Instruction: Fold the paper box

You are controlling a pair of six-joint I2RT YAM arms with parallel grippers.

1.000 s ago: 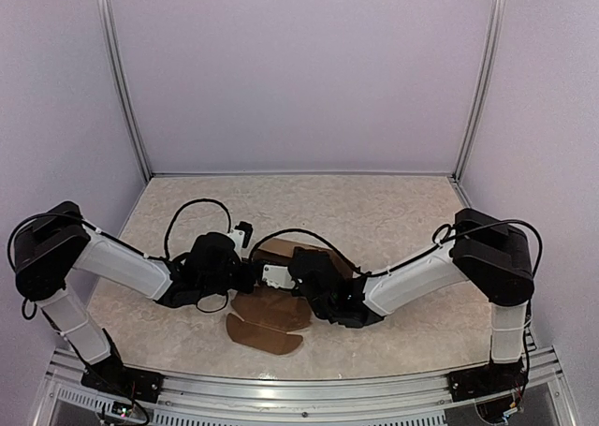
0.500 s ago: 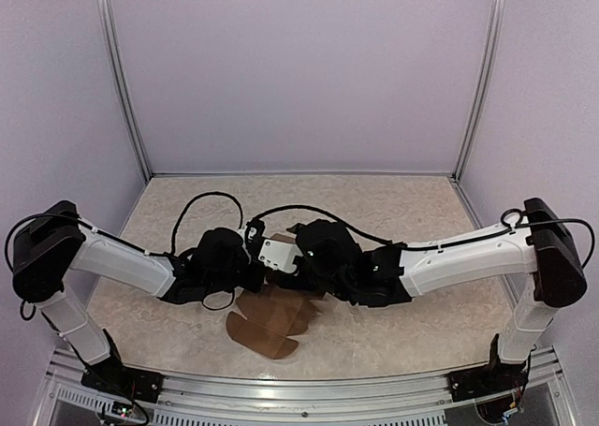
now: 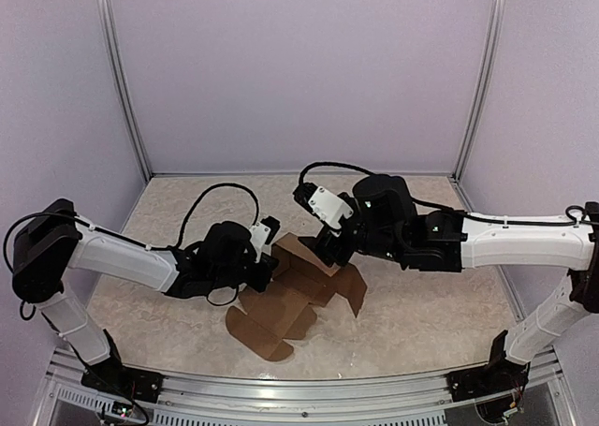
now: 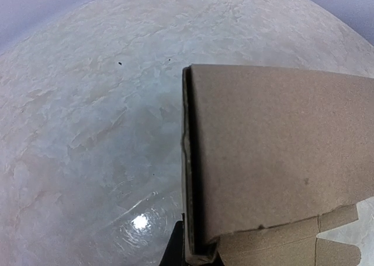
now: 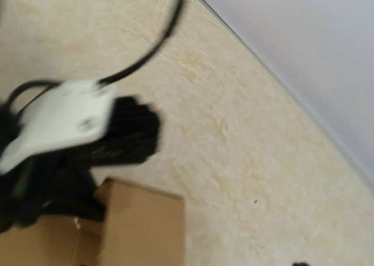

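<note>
The paper box (image 3: 298, 300) is a brown die-cut sheet, part folded, lying in the middle of the table with flaps spread to the near side and the right. My left gripper (image 3: 270, 258) is shut on its left upright panel. In the left wrist view the panel (image 4: 274, 149) stands edge-on between the jaws of the left gripper (image 4: 196, 255). My right gripper (image 3: 328, 248) hovers over the box's far side; its jaws are not discernible. The blurred right wrist view shows a box panel (image 5: 143, 231) and the left gripper (image 5: 117, 131), but none of its own fingers.
The table (image 3: 398, 276) is pale marbled stone, walled by lilac panels with metal posts (image 3: 477, 80) at the back corners. A black cable (image 3: 220, 197) loops above the left arm. A metal rail (image 3: 299, 403) runs along the near edge.
My right arm has lifted and moved toward the far side, still over the box. The box's flaps now lie uncovered and spread further right. My left gripper keeps its hold.
</note>
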